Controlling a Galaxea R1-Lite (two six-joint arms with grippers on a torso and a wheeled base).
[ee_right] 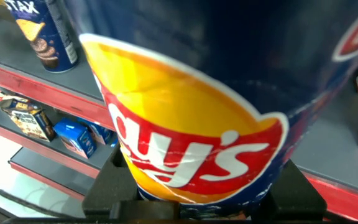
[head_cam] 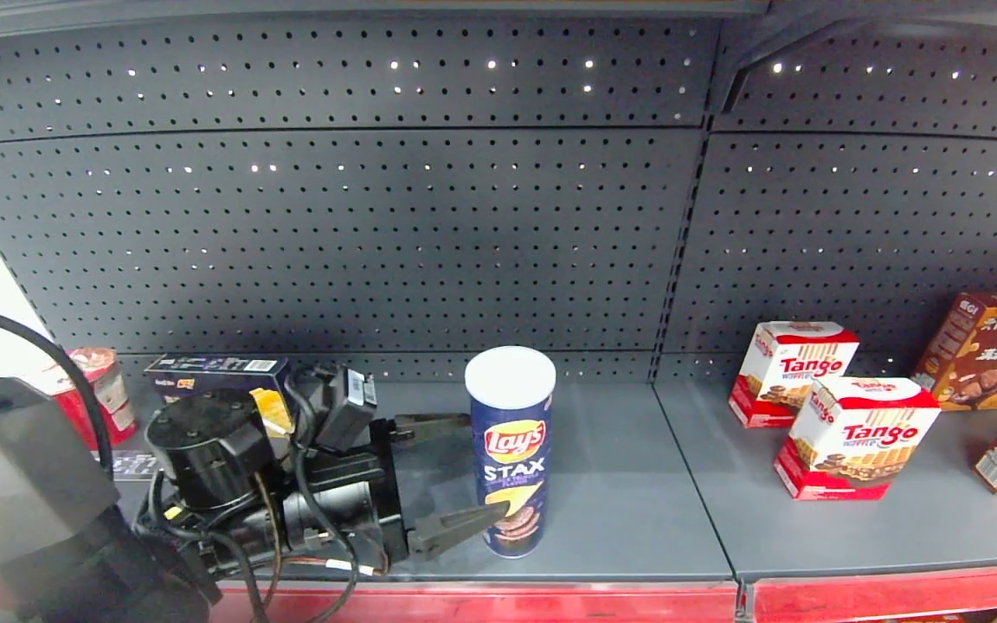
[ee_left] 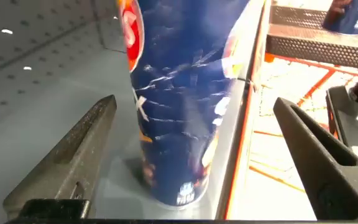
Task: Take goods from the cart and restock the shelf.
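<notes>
A tall blue chips can with a white lid stands upright near the front edge of the grey shelf. My left gripper lies low on the shelf to the can's left. It is open, with one finger behind the can and one in front. In the left wrist view the can stands between the spread fingers, touching neither. A second blue chips can sits close against the right wrist camera, with my right gripper shut on it. Beyond it, the shelf can shows small.
Two red-and-white wafer boxes and brown boxes stand on the shelf's right section. A dark box and a red cup sit at the left behind my arm. The pegboard back wall rises behind. A lower shelf holds blue packs.
</notes>
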